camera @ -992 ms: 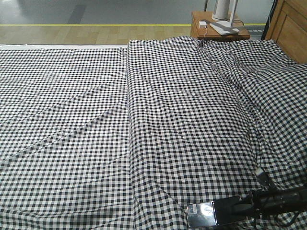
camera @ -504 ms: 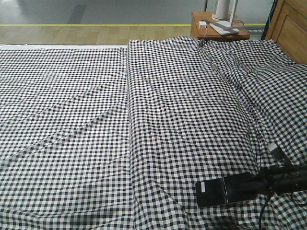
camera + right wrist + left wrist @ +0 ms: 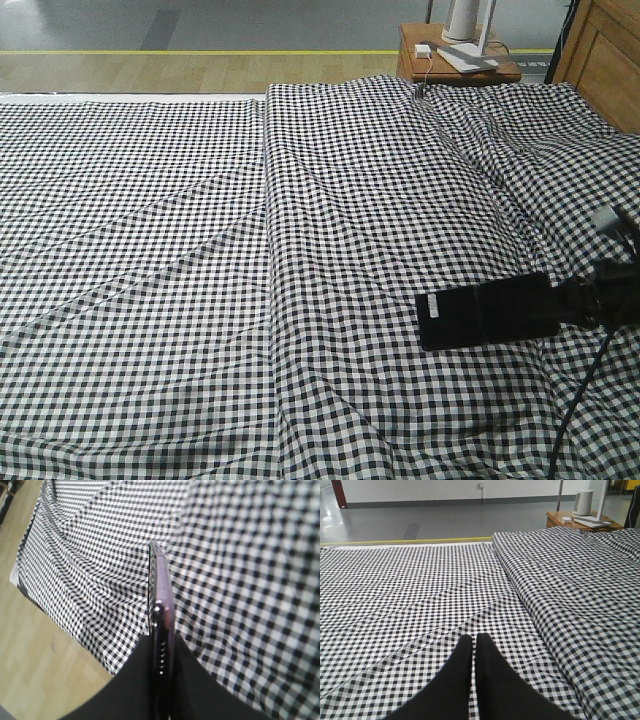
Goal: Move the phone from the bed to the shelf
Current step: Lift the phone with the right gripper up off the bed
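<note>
Sam: Since a second ago the slim shiny black phone (image 3: 485, 315) has gone up and to the right in the front view. The arm holding it has gone with it. Why?

Lia: I think the arm is lifting it off the wide bed with the black-and-white check cloth (image 3: 200, 260), so it can carry it to the shelf.

Sam: What is the left claw (image 3: 473, 641) doing?

Lia: Its two black fingers are pressed together with nothing between them. It hangs over the left part of the bed, well apart from the phone. I guess it waits there to keep out of the way.

Sam: Where is the phone now?

Lia: Over the right side of the bed. It looks lifted clear of the cloth. The right claw (image 3: 163, 652) is squeezed tight on one end. The end with the white sticker pokes out to the left. Holding one end leaves the other end free to go onto a board first, I think.

Sam: Can you see the shelf?

Lia: I can see a small reddish-brown table (image 3: 455, 62) at the far end. To its right is some light wood (image 3: 610, 55). I cannot tell if that is the shelf.
</note>
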You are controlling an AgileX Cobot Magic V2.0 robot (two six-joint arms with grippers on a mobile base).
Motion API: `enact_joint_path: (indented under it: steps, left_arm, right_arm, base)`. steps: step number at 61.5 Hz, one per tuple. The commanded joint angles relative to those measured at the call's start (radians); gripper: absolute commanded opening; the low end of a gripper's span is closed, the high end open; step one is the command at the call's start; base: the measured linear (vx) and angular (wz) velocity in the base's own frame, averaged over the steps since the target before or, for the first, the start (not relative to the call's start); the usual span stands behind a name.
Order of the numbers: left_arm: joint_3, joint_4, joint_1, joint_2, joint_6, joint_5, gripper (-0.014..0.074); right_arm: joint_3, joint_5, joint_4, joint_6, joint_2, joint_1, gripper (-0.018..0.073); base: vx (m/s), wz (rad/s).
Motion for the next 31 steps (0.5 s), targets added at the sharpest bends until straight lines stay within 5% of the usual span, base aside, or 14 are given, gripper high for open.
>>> enact_joint_path:
  steps: [1,31]
  left_arm:
    - [0.002,-0.007,-0.003,-0.005,-0.004,-0.073,0.0001]
    - [0.002,-0.007,-0.003,-0.005,-0.004,-0.073,0.0001]
  right_arm:
    - [-0.012,0.148,0.055,-0.006,-0.113,0.044,-0.0003]
    - [-0.012,0.147,0.138,0.078,-0.392,0.354,-0.0002]
  base:
    - [0.00,0.00]
    - [0.00,0.00]
